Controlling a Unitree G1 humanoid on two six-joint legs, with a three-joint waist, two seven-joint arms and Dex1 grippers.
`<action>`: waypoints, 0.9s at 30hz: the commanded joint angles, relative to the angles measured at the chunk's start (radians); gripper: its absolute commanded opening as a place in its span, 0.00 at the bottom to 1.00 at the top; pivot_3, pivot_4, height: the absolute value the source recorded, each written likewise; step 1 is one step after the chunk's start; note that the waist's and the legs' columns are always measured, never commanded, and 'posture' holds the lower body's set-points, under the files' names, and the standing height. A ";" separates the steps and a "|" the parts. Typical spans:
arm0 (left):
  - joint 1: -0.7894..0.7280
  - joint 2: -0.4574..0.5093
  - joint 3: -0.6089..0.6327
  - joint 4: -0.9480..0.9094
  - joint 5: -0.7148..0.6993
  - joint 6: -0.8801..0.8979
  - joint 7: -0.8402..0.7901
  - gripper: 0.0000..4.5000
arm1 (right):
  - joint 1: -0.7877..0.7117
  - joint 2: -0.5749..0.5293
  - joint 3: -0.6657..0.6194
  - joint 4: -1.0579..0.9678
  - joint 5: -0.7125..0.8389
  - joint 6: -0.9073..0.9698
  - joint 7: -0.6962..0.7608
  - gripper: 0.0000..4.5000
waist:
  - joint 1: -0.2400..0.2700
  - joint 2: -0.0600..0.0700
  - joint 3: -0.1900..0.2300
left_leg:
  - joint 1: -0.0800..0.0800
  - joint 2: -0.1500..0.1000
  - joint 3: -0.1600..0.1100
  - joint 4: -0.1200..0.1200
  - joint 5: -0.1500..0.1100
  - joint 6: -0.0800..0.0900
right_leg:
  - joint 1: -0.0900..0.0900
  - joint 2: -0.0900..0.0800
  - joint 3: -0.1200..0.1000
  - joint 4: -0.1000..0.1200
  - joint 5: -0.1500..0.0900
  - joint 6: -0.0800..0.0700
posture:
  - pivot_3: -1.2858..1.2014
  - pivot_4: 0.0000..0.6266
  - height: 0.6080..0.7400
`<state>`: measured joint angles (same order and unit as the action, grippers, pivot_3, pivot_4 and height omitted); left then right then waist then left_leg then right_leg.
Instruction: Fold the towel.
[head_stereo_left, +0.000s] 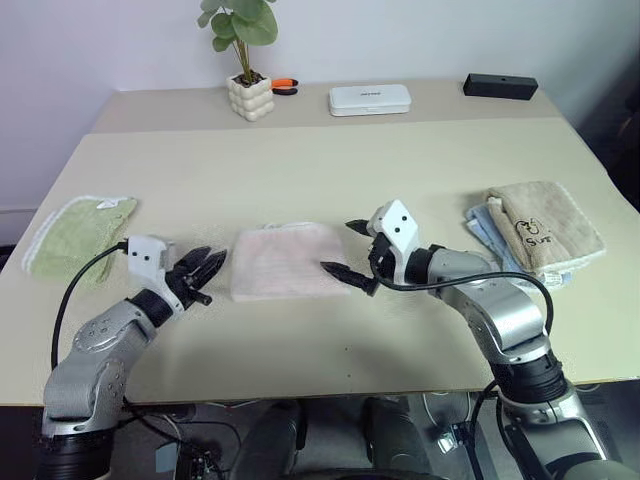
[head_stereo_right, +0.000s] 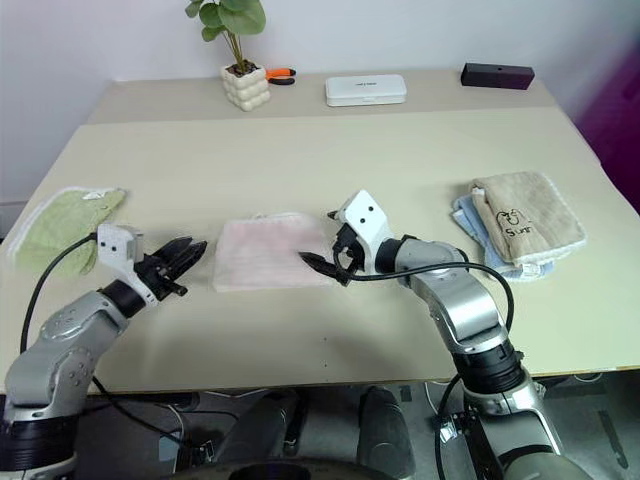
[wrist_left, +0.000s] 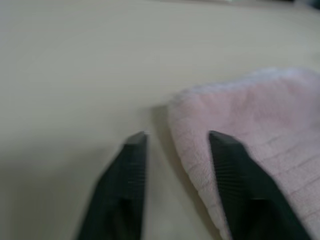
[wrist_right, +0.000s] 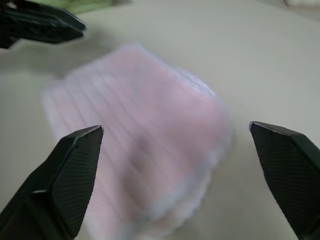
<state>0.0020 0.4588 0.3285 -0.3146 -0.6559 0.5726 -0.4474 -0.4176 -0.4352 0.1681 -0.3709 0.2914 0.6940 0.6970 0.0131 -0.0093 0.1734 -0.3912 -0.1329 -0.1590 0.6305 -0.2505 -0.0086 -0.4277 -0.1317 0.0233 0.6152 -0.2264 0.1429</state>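
Towel (head_stereo_left: 288, 260) lies folded near table (head_stereo_left: 330, 170) centre, toward front edge. Left gripper (head_stereo_left: 207, 270) sits at towel's 9 o'clock, just beside its edge, not touching. Right gripper (head_stereo_left: 347, 250) at towel's 3 o'clock, at its right edge, one finger above other. 2nd towel (head_stereo_left: 78, 233) at 9 o'clock, well apart, by table's left edge. Stacked cloths (head_stereo_left: 538, 228) at 3 o'clock, near right edge. Potted plant (head_stereo_left: 247, 60) at 12 o'clock, far back; flat case (head_stereo_left: 370, 99) at approx 1 o'clock; bar-shaped box (head_stereo_left: 500, 86) at 2 o'clock, back right corner.
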 joint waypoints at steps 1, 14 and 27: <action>0.004 -0.013 0.082 -0.017 -0.092 0.042 0.024 0.83 | 0.001 -0.021 -0.033 -0.060 0.032 0.009 0.003 1.00 | 0.000 0.000 0.000 | 0.000 0.000 0.000 0.000 0.000 0.000 | 0.000 0.000 0.000 0.000 0.000 0.000 | 0.52 0.24 1.00; -0.078 -0.102 0.084 0.039 -0.404 0.429 0.254 0.98 | 0.031 -0.056 -0.001 -0.074 0.017 -0.039 0.007 1.00 | 0.001 -0.001 0.000 | 0.000 0.000 0.000 0.000 0.000 0.000 | 0.001 0.000 0.000 0.000 0.000 0.000 | 0.52 0.24 1.00; -0.161 -0.241 -0.050 0.066 -0.469 0.567 0.368 0.68 | 0.072 -0.091 0.009 -0.179 0.062 -0.034 0.048 1.00 | 0.006 -0.001 -0.001 | 0.001 -0.001 0.000 0.001 0.000 0.000 | 0.002 -0.001 0.000 0.000 0.000 0.000 | 0.52 0.24 1.00</action>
<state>-0.1610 0.2339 0.3316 -0.2550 -1.1044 1.1031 -0.0814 -0.3443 -0.5229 0.1804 -0.5045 0.3403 0.6702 0.7491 0.0189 -0.0099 0.1721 -0.3903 -0.1339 -0.1590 0.6316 -0.2504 -0.0088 -0.4253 -0.1326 0.0232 0.6148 -0.2264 0.1430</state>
